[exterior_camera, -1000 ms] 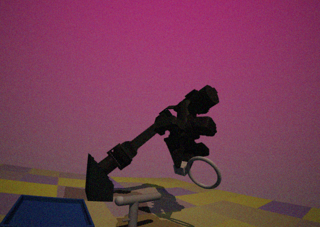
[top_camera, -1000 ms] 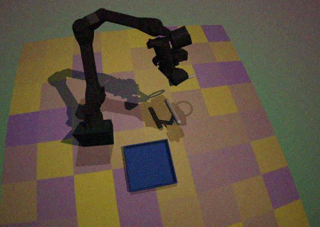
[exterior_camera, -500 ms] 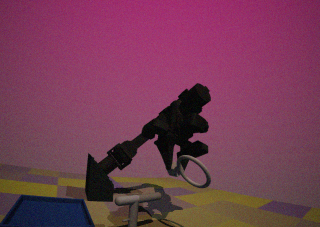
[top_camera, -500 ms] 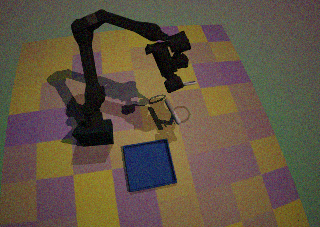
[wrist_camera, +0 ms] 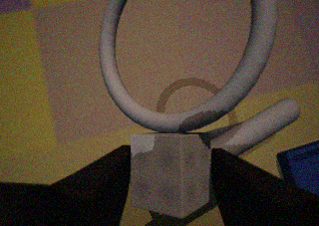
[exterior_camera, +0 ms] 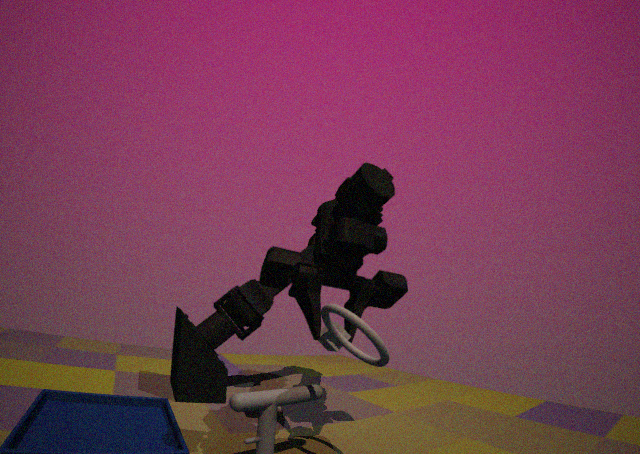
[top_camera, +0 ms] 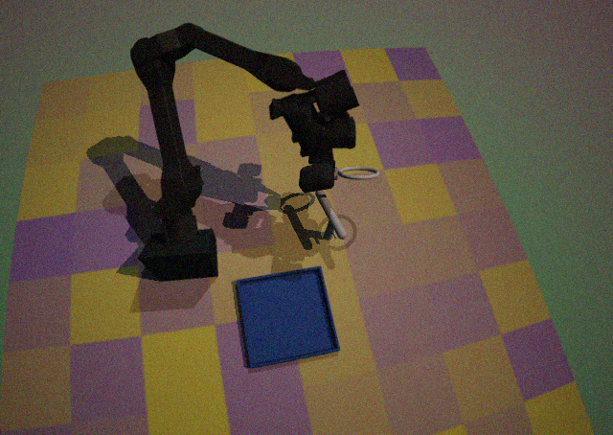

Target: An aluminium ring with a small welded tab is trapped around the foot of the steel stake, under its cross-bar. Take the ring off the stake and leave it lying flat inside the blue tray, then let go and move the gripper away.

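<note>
The aluminium ring is clear of the stake and hangs in the air, tilted in the exterior view. My gripper is shut on its blocky tab, and the ring sticks out beyond the fingertips. The stake's pale cross-bar is below the gripper and ring, with its post under it. The blue tray is empty. In the top view the gripper body hides the fingertips.
The arm's dark base stands left of the stake in the top view. The tray's low raised walls are near the stake, toward the front of that view. Shadows of the arm and ring fall on the chequered surface around the stake.
</note>
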`<state>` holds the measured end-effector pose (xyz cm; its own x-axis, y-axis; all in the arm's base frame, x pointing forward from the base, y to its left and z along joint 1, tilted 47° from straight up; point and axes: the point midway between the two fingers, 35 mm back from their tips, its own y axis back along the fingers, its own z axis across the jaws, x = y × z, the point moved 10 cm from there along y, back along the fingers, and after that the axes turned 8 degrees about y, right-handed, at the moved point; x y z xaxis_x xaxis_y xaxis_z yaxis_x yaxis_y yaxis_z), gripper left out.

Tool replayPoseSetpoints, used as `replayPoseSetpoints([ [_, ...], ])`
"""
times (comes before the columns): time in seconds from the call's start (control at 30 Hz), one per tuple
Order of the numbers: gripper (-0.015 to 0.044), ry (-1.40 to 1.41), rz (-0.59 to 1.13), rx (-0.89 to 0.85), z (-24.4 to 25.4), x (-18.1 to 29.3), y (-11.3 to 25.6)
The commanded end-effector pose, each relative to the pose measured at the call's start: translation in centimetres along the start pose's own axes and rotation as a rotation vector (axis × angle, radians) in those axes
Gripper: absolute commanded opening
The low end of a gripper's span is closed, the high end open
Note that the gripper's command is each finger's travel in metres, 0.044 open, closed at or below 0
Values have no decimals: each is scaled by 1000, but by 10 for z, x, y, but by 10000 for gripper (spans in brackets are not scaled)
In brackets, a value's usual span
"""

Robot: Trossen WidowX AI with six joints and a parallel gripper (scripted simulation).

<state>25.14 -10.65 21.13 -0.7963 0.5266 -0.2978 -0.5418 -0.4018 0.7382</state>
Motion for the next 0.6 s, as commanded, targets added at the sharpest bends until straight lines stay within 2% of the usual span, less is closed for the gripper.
replayPoseSetpoints([
  [0.0, 0, -102, -34, -19, -7, 5, 4],
  [0.57, 0, -483, -89, -86, -33, 26, 4],
])
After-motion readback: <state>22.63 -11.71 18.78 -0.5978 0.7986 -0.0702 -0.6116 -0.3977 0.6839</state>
